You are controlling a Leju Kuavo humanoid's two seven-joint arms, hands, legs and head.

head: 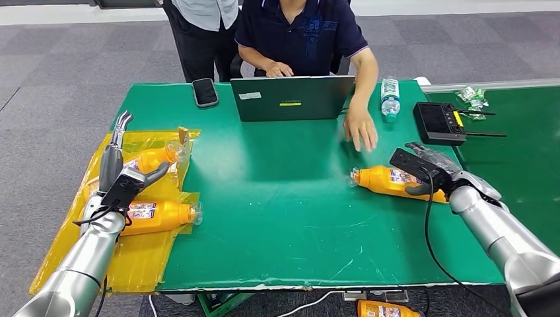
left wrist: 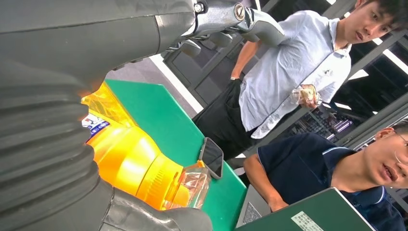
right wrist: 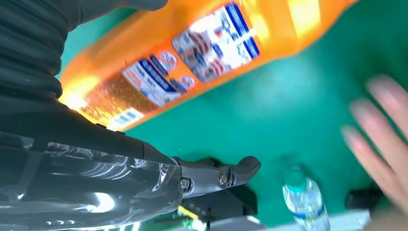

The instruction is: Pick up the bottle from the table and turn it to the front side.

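A green worktop (head: pixel 284 218) stands on grey carpet, with two people at its far side. The bottle (head: pixel 389 182) to pick up lies on its side toward the right, cap pointing to the middle of the worktop, label facing up. The right hand (head: pixel 432 173) is over its base end, fingers (head: pixel 422 189) open over the body and not gripping it. The step looks like the reach before the grasp, with the lift and the turn to the front side not yet done. Next the hand would need a firm hold, then a lift off the surface before rotating. A person's hand (head: pixel 360 129) is moving above the worktop just beyond the cap and could be in the way.

The right wrist view shows the label's print close up, and a water bottle (right wrist: pixel 305 199) beyond.

At the left, the left hand (head: pixel 125 178) hovers over two more orange bottles on yellow plastic (head: pixel 142 257), fingers spread and holding nothing. The left wrist view shows one of these bottles' clear cap (left wrist: pixel 192 185) and a phone (left wrist: pixel 212 156) behind it.
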